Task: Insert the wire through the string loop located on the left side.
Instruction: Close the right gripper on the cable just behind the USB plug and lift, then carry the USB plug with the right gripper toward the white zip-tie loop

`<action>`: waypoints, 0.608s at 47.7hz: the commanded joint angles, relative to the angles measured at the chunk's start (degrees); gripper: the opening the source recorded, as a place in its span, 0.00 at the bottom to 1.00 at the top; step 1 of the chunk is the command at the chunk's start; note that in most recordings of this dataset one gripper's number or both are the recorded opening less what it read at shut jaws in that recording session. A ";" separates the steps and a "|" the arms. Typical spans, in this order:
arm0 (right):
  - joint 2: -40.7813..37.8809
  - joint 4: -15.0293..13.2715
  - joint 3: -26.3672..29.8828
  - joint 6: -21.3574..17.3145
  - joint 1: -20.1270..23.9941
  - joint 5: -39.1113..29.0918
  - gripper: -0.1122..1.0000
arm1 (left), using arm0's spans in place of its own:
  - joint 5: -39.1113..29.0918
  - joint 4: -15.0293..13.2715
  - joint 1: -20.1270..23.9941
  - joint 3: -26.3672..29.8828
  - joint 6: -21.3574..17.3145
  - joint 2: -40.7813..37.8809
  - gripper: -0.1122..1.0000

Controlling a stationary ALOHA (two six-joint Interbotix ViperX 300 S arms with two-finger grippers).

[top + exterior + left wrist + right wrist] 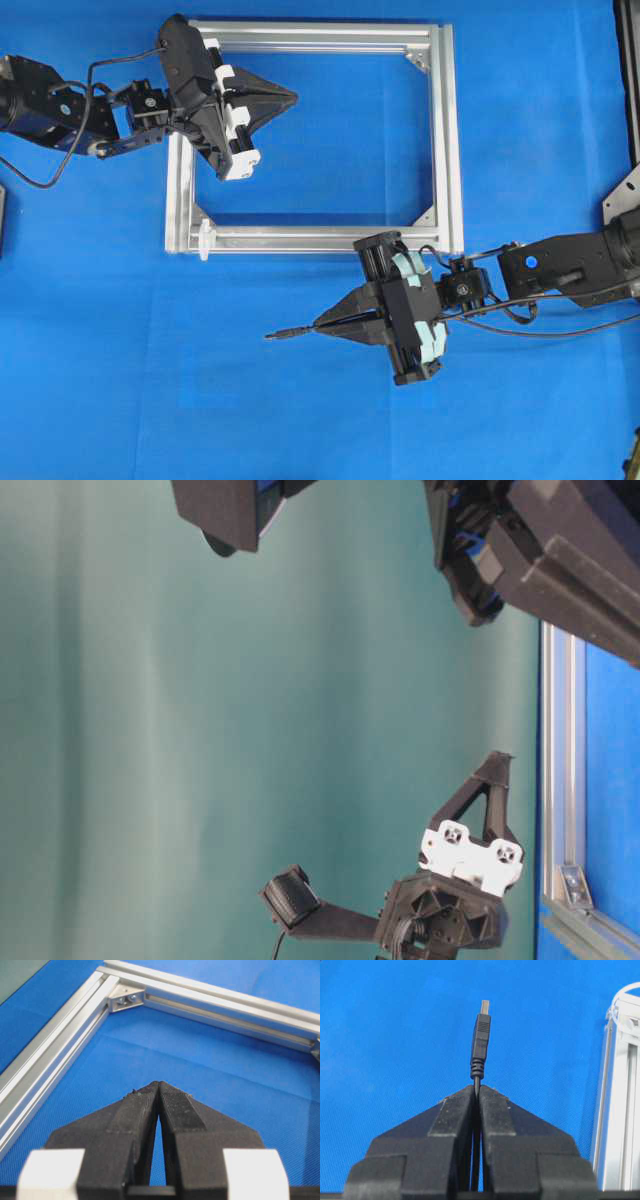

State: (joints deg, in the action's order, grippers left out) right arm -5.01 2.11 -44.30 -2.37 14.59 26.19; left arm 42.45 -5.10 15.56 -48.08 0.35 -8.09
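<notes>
The wire ends in a slim black plug [481,1040] with a metal tip, which pokes out past the tips of my right gripper [476,1087]. That gripper is shut on the wire just behind the plug. From above, my right gripper [318,327] hovers below the silver frame [450,140], and the plug [285,334] points left. The white string loop [205,240] stands on the left end of the frame's near bar, up and to the left of the plug. In the right wrist view the string loop [624,996] shows at the top right. My left gripper [295,97] is shut and empty over the frame's upper left.
The frame bar [620,1110] runs along the right edge of the right wrist view. A corner bracket [125,999] lies ahead of my left gripper [159,1083]. Blue cloth covers the table. The right arm [570,265] reaches in from the right.
</notes>
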 commanded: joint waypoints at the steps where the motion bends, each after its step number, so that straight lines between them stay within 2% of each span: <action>1: 1.49 -0.09 0.97 0.00 0.00 0.26 0.11 | 0.26 0.09 0.09 0.44 0.09 1.58 0.10; 14: 1.41 -0.09 0.97 0.00 -1.32 -0.09 0.11 | 0.26 0.18 0.09 0.44 0.09 1.58 0.10; 29: 1.41 -0.09 0.79 0.00 -7.56 -0.88 0.11 | 0.26 0.09 0.09 0.35 0.09 1.58 0.10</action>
State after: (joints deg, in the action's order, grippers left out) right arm -5.01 2.11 -44.30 -2.37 8.35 25.14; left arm 42.45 -5.19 15.56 -48.16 0.35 -8.17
